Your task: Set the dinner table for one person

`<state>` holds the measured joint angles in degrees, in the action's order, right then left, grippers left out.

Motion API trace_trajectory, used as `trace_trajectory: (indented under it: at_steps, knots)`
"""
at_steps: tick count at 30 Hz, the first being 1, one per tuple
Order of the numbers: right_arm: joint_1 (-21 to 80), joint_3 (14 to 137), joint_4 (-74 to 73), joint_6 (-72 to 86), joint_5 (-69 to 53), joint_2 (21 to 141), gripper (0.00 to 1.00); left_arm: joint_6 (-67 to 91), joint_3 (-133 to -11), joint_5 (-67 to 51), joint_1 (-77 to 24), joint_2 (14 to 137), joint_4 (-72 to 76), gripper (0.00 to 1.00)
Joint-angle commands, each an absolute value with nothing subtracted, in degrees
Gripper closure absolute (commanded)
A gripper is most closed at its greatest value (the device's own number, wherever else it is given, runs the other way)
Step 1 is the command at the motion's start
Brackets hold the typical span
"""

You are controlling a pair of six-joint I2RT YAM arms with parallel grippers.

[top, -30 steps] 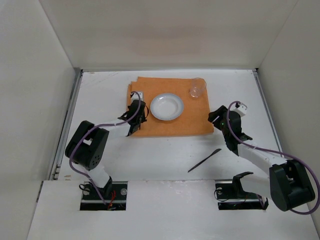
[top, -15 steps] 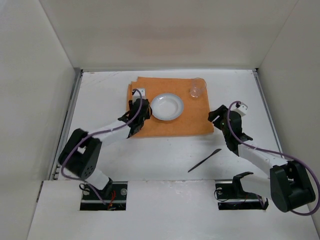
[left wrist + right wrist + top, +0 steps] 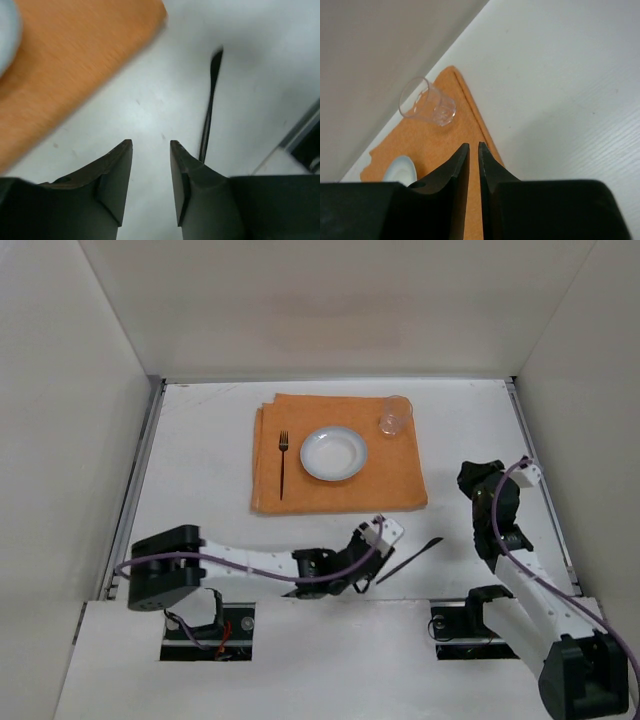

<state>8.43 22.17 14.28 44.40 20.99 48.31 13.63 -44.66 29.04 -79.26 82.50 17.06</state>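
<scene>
Now left gripper (image 3: pixel 150 144) off the fork (image 3: pixel 283 462)

Three cameras: one up high, two on the wrists.
The top one looks down from behind at the whole flat white table (image 3: pixel 200 470). The left wrist one sits low and close, facing the thin black knife (image 3: pixel 210 100) and the orange cloth mat (image 3: pixel 65 65). The right wrist one looks farther off at the clear glass cup (image 3: pixel 427 102). All three see the mat.

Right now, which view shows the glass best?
Right wrist: the glass fills more of the frame, its rim and walls clear, standing on the mat. Top external shows it small and faint; left wrist misses it.
</scene>
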Motion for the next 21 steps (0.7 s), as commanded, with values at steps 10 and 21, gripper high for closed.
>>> trace_trajectory:
  at_steps: [10, 21]
  knots:
    - [5.76, 21.18, 14.85, 46.85, 19.52, 47.81, 0.67, 7.56, -52.03, 22.68, -84.77, 101.15, 25.22, 0.53]
    - [5.76, 21.18, 15.56, 46.93, 18.19, 48.08, 0.66, 6.86, -55.55, 23.11, -83.8, 108.28, 25.75, 0.58]
